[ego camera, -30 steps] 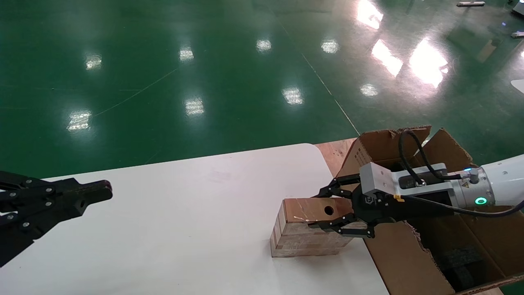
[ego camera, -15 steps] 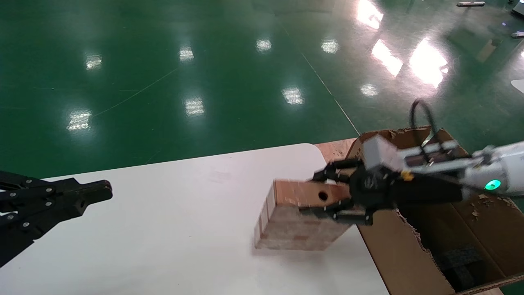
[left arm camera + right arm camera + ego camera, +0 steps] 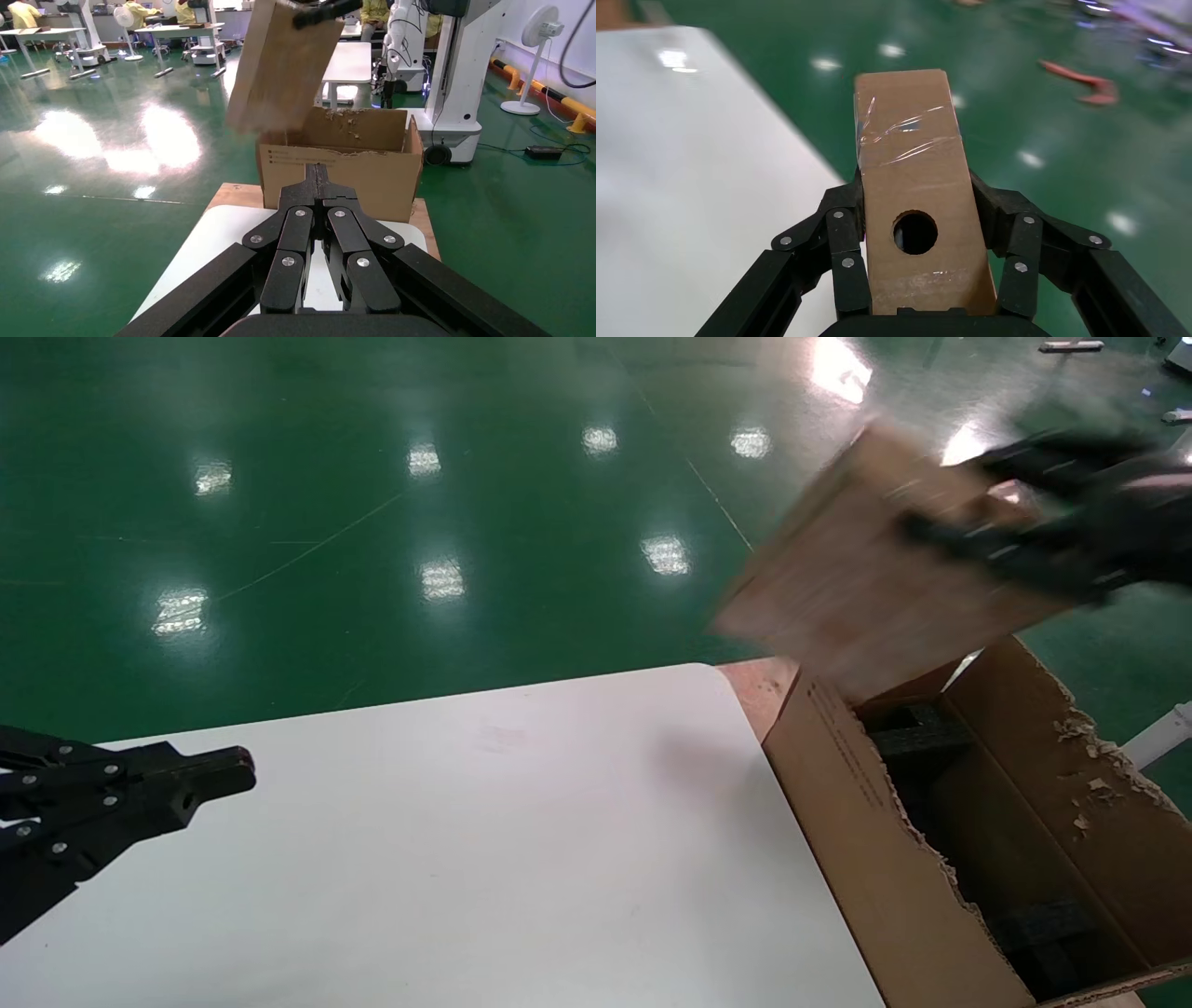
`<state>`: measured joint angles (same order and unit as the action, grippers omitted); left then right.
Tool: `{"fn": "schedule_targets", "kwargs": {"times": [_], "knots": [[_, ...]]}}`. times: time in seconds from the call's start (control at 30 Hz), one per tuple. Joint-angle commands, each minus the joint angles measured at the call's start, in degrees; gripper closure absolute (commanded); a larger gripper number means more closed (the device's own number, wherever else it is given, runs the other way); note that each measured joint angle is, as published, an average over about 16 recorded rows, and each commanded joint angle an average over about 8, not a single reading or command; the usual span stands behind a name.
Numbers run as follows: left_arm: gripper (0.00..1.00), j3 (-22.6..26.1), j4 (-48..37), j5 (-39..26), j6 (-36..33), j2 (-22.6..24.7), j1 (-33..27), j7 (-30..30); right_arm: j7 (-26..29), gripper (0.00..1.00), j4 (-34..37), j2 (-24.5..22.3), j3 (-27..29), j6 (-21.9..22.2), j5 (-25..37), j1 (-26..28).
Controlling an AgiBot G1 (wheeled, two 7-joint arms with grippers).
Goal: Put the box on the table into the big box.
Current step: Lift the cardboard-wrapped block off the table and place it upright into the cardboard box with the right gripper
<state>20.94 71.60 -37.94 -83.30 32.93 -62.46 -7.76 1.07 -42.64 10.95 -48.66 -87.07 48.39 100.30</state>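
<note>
Right gripper [image 3: 916, 295] clamped on box [image 3: 912, 175], fingers [image 3: 845, 246] pressing both broad sides; round hole in box face sits just ahead of palm. Box airborne, tilted, hanging below and left of gripper in head view [image 3: 866, 579], clear of table [image 3: 466, 859]. Big box [image 3: 857, 803] directly beneath held box, flaps ragged, black foam [image 3: 917, 733] inside, standing against table's right edge. Left gripper [image 3: 219, 780] parked low over table's left side, jaws closed together, holding nothing, well apart from both boxes.
</note>
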Motion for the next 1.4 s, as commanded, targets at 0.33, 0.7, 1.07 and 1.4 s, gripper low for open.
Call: {"fn": "schedule_targets", "kwargs": {"times": [0.33, 0.7, 1.07, 1.4], "knots": [[1.00, 0.00, 0.00, 0.00, 0.00, 0.00, 0.00, 0.00, 1.16, 1.00, 12.07, -7.57, -0.44, 1.25, 4.93, 1.58], [1.00, 0.01, 0.00, 0.00, 0.00, 0.00, 0.00, 0.00, -8.47, 1.00, 30.37, -3.93, -2.78, 1.43, -2.09, -6.56], [1.00, 0.01, 0.00, 0.01, 0.00, 0.00, 0.00, 0.00, -16.68, 1.00, 49.09, 4.07, 1.85, 0.45, -10.92, -16.11], [1.00, 0.01, 0.00, 0.01, 0.00, 0.00, 0.00, 0.01, -21.43, 1.00, 63.45, 8.53, 7.56, -2.45, -15.66, -21.74]]}}
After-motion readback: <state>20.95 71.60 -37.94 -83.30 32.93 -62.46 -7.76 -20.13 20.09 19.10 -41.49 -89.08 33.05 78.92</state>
